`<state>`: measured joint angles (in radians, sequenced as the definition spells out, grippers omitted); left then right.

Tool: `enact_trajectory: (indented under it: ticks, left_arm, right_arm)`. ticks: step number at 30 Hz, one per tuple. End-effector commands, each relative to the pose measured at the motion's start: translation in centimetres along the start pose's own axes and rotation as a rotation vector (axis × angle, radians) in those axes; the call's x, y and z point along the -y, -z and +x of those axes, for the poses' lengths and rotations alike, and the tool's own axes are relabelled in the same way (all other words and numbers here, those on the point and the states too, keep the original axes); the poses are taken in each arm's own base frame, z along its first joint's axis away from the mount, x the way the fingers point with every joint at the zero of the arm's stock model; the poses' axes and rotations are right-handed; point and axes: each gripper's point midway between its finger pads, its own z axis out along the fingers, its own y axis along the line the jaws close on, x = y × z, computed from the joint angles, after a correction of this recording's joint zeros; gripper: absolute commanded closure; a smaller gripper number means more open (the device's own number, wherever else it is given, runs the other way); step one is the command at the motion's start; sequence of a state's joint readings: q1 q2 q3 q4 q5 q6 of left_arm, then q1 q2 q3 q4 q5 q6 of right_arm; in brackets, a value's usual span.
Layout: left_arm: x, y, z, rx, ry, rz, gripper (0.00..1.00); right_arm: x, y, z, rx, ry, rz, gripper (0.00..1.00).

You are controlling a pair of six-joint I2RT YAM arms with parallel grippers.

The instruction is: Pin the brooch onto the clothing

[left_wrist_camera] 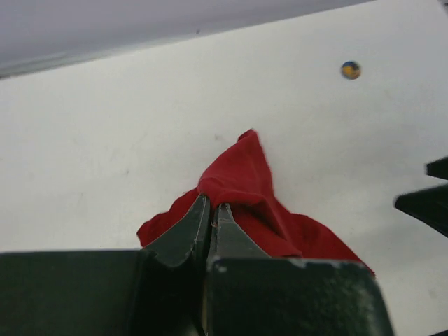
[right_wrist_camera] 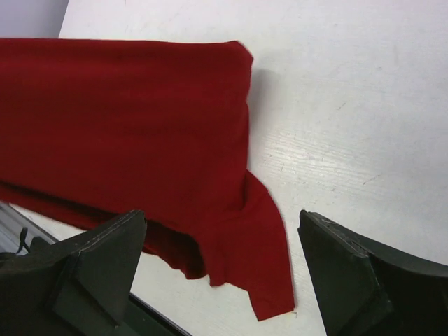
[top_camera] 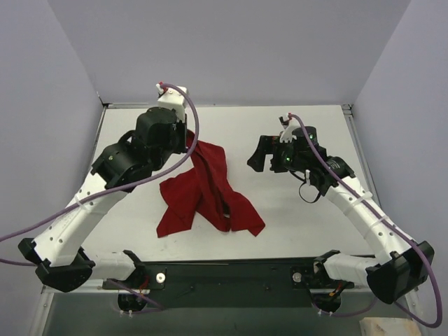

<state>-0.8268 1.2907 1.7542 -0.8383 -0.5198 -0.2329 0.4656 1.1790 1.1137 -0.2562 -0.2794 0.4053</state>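
The left gripper (left_wrist_camera: 212, 210) is closed tight on a raised fold of the clothing (top_camera: 203, 189). The right gripper (right_wrist_camera: 220, 217) is wide open and holds nothing; its two fingers (right_wrist_camera: 98, 259) stand above the table (top_camera: 301, 231), beside the hem of the shirt. There is one shirt, crumpled, lying from the table's middle toward the near edge. There is one brooch (left_wrist_camera: 351, 70), on bare table apart from the shirt, near the edge under the wall.

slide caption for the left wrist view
Left gripper shut on the red T-shirt, brooch lying apart on the table beyond
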Motion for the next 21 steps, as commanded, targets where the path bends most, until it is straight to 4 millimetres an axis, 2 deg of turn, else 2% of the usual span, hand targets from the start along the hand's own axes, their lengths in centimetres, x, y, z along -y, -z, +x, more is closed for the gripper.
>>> enact_trajectory:
  ticks: [1, 2, 4, 5, 6, 7, 8, 11, 12, 13, 14, 15, 21]
  left_arm:
    - [-3.7, -2.3, 2.2, -0.028, 0.152, -0.056, 1.00]
    - [-5.3, -3.0, 2.7, -0.047, 0.177, -0.092, 1.00]
    - [-6.2, -4.3, 4.1, -0.098, 0.211, -0.092, 1.00]
    - [-7.7, -4.9, 4.4, -0.106, 0.235, -0.123, 1.00]
    - [-8.2, -5.4, 4.6, -0.110, 0.254, -0.128, 1.00]
    - [-8.1, -6.3, 5.0, -0.128, 0.269, -0.112, 1.00]
    - [-9.7, -6.8, 5.2, -0.132, 0.295, -0.145, 1.00]
    - [-11.7, -8.4, 6.4, -0.183, 0.365, -0.176, 1.00]
    - [-13.6, -8.6, 6.7, -0.191, 0.414, -0.212, 1.00]
    - [-13.9, -9.2, 7.6, -0.221, 0.442, -0.195, 1.00]
    - [-15.5, -9.5, 7.7, -0.214, 0.485, -0.214, 1.00]
    - [-16.1, -9.9, 8.1, -0.219, 0.509, -0.214, 1.00]
    - [-16.8, -10.9, 9.3, -0.245, 0.565, -0.180, 1.00]
  right_arm:
    - [-1.4, -0.7, 3.0, -0.112, 0.071, -0.060, 0.04]
    - [-2.3, -0.9, 4.0, -0.139, 0.112, -0.084, 0.04]
    - [-3.3, -1.4, 5.3, -0.180, 0.148, -0.106, 0.04]
    - [-4.8, -1.6, 6.6, -0.213, 0.183, -0.140, 0.04]
    - [-5.4, -1.8, 7.2, -0.229, 0.197, -0.152, 0.04]
    - [-5.8, -2.5, 8.5, -0.273, 0.216, -0.158, 0.04]
    - [-6.6, -2.8, 9.9, -0.302, 0.249, -0.164, 0.05]
    - [-6.7, -4.1, 13.4, -0.378, 0.320, -0.114, 0.06]
    - [-6.4, -4.8, 14.6, -0.414, 0.333, -0.097, 0.07]
    - [-6.6, -5.0, 15.3, -0.429, 0.347, -0.095, 0.07]
    - [-6.8, -5.2, 16.1, -0.431, 0.387, -0.076, 0.07]
    - [-6.5, -5.8, 17.0, -0.453, 0.409, -0.057, 0.08]
    - [-7.0, -7.3, 20.7, -0.522, 0.542, -0.066, 0.12]
